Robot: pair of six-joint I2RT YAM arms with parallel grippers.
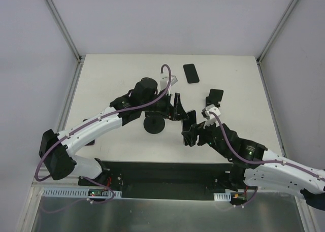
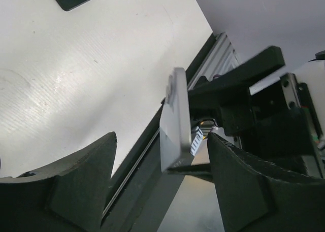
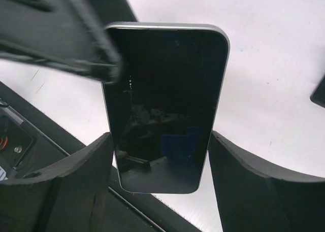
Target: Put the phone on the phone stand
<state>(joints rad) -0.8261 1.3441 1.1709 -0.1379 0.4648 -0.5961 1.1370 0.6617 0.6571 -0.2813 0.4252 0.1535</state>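
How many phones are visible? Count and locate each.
2. The flat phone lies far back on the table; the held phone sits in the right gripper. Others may be hidden.

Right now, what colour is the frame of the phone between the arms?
Silver, framing the glossy black phone; best in right wrist view.

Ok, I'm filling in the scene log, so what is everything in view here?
table: 1, white, under everything
held phone: 1, dark screen with silvery edge, upright in the air between the two sets of jaws
spare phone: 1, black, flat on the table's far middle
phone stand: 1, black, on the table right of the spare phone, nearer the arms
round-based object: 1, black, near the table's middle; what it is, unclear
left gripper: 1, black, jaws open either side of the held phone
right gripper: 1, black, jaws shut on the held phone
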